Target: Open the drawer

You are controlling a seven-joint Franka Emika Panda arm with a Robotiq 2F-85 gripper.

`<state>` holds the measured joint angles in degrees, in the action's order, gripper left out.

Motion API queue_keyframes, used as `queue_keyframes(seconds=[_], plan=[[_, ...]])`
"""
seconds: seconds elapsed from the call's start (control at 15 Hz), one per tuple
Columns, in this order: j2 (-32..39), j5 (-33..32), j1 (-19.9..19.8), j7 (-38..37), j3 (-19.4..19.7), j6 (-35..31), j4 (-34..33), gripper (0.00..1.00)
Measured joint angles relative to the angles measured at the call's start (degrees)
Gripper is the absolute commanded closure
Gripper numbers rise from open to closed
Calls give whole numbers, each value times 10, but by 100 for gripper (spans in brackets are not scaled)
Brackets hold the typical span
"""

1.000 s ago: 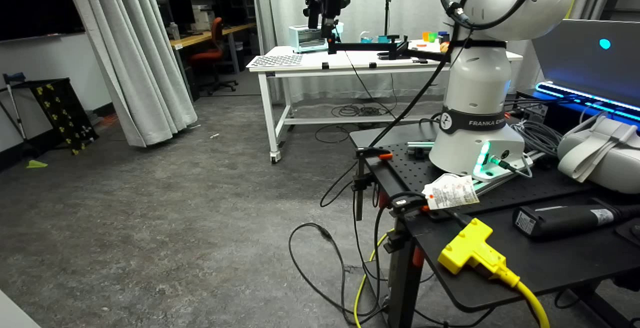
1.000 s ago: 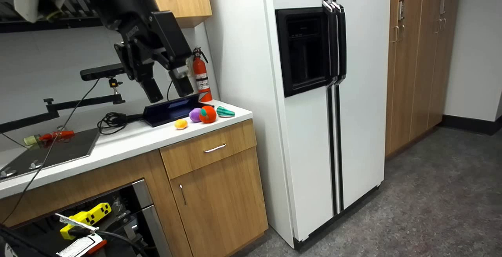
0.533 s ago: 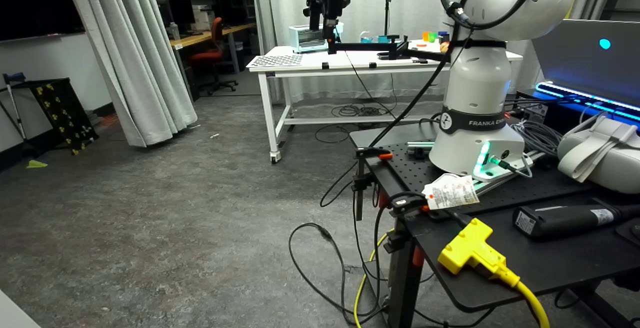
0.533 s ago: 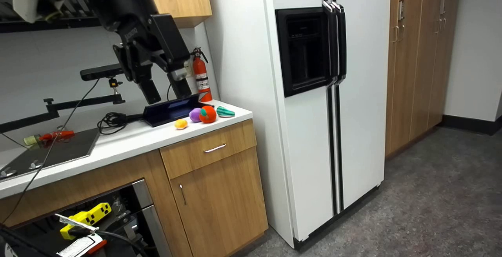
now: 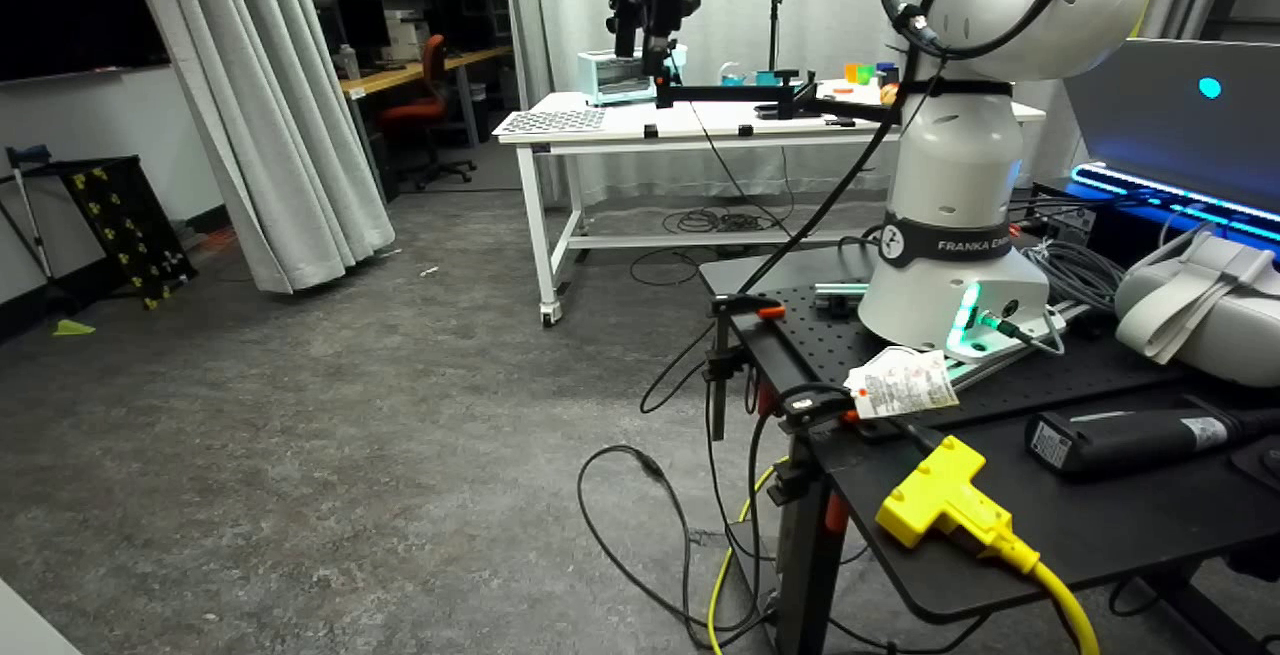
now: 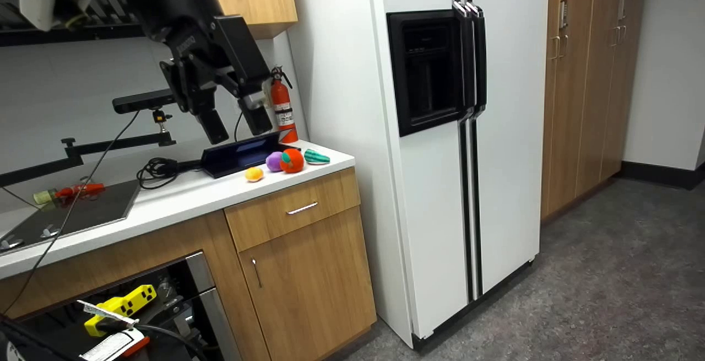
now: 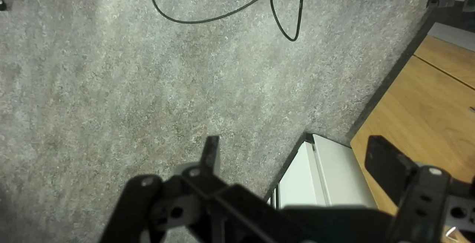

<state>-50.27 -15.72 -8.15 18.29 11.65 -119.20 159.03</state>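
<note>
Counter point(image 6: 187, 198), closed drawer point(image 6: 292, 220), "FRANKA" arm point(image 5: 975, 150)

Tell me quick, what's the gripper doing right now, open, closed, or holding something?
Gripper: open, holding nothing.
</note>
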Motion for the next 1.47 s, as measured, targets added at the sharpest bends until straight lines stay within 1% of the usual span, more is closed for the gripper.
queue_keyframes(seconds=[0.27, 1.0, 1.2, 1.47], plan=[[0, 0, 1, 12, 1, -16, 0, 0], [3, 2, 5, 14, 3, -6, -2, 0], [31, 3, 6, 16, 3, 2, -14, 0], [91, 5, 15, 16, 3, 1, -48, 0]])
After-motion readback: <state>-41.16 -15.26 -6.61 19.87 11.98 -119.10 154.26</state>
